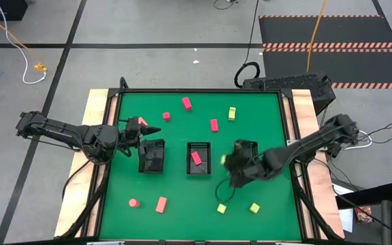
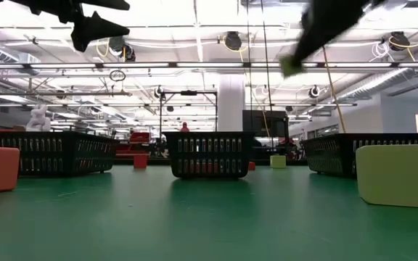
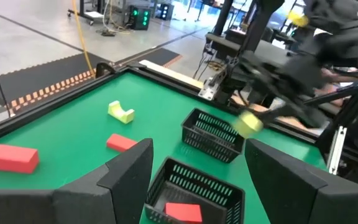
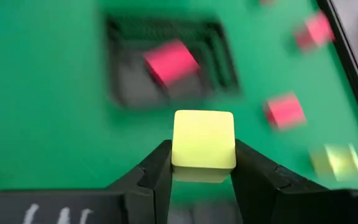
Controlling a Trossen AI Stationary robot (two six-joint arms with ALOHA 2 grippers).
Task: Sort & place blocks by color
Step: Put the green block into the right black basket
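My right gripper point(image 1: 227, 162) hangs between the middle basket point(image 1: 197, 158) and the right basket point(image 1: 246, 148), shut on a yellow-green cube point(image 4: 204, 140). In the low view the cube point(image 2: 291, 67) is high above the table. A pink-red block point(image 1: 196, 157) lies inside the middle basket. My left gripper point(image 1: 148, 131) is open and holds nothing, raised just beyond the left basket point(image 1: 152, 156). Loose blocks lie flat on the green mat: pink-red ones point(image 1: 186, 103) point(image 1: 214, 124) toward the far side, salmon-red ones point(image 1: 160, 204) and yellow-green ones point(image 1: 254, 207) toward the near side. My right gripper pinches the yellow-green cube by two opposite side faces point(image 4: 178, 152), one finger on each. Most of the cube stands out past the fingertips point(image 4: 158, 163). It is lifted clear, well above the mat.
Three black mesh baskets stand in a row across the mat's middle. A notched yellow-green block point(image 1: 231, 113) lies far right, a small pink-red one point(image 1: 166, 116) far left, a salmon-red cylinder point(image 1: 134, 202) near left. A raised black rim point(image 1: 92, 109) borders the mat.
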